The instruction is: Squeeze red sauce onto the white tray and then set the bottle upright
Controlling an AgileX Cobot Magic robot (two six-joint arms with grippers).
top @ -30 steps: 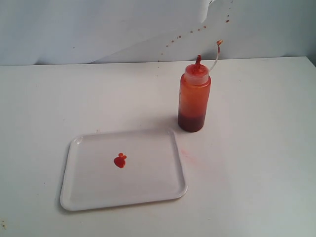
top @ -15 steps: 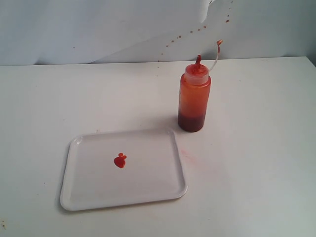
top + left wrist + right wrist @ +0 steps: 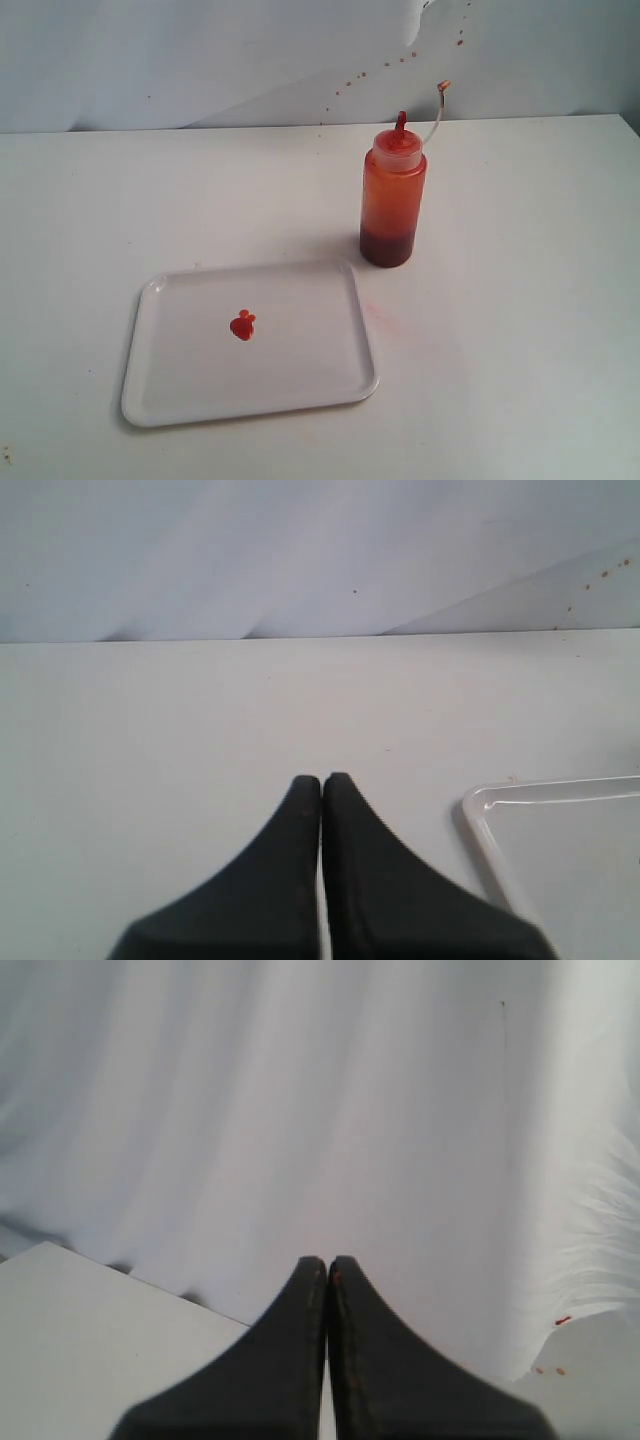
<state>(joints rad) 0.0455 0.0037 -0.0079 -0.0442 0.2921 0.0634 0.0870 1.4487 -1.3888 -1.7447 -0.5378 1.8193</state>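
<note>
The bottle (image 3: 392,195) stands upright on the table behind the tray's far right corner, red nozzle up, its thin cap tether curving to the right. A small blob of red sauce (image 3: 242,324) lies near the middle of the white tray (image 3: 300,385). Neither arm shows in the exterior view. My left gripper (image 3: 322,779) is shut with nothing in it, well above bare table beside a corner of the tray (image 3: 478,805). My right gripper (image 3: 327,1262) is also shut and empty, pointing at the white backdrop cloth.
A white cloth backdrop (image 3: 200,60) hangs behind the table, dotted with small red specks (image 3: 380,65). A faint pink smear (image 3: 385,318) marks the table just right of the tray. The table's far edge (image 3: 120,1275) shows in the right wrist view.
</note>
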